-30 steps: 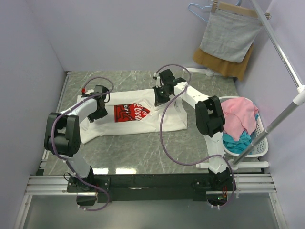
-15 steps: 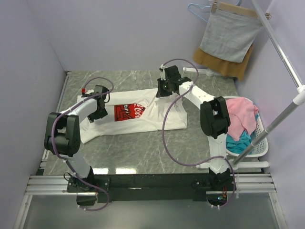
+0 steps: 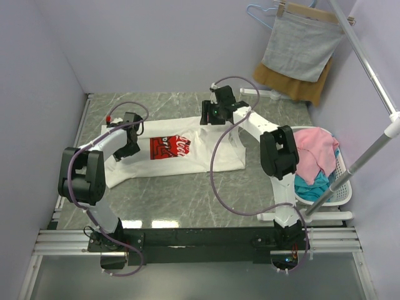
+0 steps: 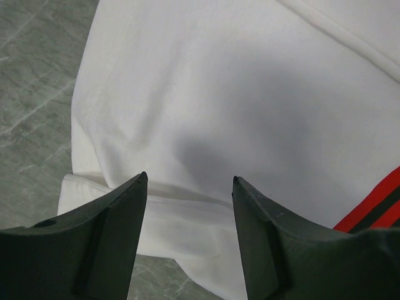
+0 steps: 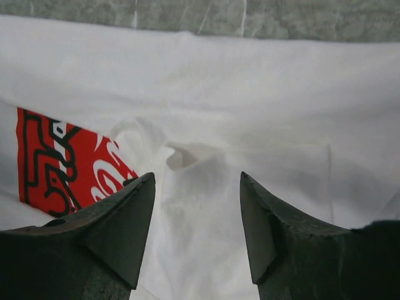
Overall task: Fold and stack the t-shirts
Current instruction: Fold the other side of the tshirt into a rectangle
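Observation:
One white t-shirt with a red print lies flat across the grey table, its sides folded in. My left gripper hovers over its left end. In the left wrist view this gripper is open above a folded white edge, with nothing between its fingers. My right gripper is over the shirt's far edge near the middle. In the right wrist view it is open above a small pucker in the cloth, beside the red print.
A white laundry basket holding pink and teal cloth stands at the right. A grey cloth and a mustard-brown cloth hang at the back right. A slanted metal pole crosses above the basket. Walls close in left and behind.
My right gripper has opened, let go of the shirt and drawn back toward the far edge. The left arm has stayed put, its jaws a touch wider.

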Robot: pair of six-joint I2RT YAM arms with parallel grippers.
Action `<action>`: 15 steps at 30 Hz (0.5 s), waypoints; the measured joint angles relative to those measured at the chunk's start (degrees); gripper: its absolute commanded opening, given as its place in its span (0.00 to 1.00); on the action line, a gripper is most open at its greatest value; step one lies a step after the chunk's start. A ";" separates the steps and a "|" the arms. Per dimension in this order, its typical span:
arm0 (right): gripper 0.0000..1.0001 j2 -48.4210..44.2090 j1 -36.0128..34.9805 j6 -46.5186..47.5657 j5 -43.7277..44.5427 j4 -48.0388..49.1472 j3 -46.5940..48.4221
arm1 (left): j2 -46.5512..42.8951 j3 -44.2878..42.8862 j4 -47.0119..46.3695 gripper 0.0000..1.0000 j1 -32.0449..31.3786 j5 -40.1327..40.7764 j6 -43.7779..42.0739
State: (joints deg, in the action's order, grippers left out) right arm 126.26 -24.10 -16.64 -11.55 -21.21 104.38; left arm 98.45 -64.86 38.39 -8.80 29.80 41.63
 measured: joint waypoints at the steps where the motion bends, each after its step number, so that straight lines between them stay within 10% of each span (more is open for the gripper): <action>1: 0.64 -0.96 0.00 0.02 -0.04 -0.46 -1.57 | -0.11 0.02 0.02 0.65 0.07 0.07 0.02; 4: 0.65 -3.37 -0.11 0.39 -2.32 -1.60 -3.41 | -0.79 0.50 0.20 0.79 0.50 0.04 0.33; 15: 0.65 -9.35 -8.20 1.73 -11.85 -2.03 -8.15 | -7.85 9.14 3.17 0.80 2.99 -2.19 6.82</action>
State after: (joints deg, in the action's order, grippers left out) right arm 116.90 -32.29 -14.92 -23.40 -23.24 96.23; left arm 90.61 -55.72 41.56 -5.80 27.62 48.45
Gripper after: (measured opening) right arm 0.650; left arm 0.798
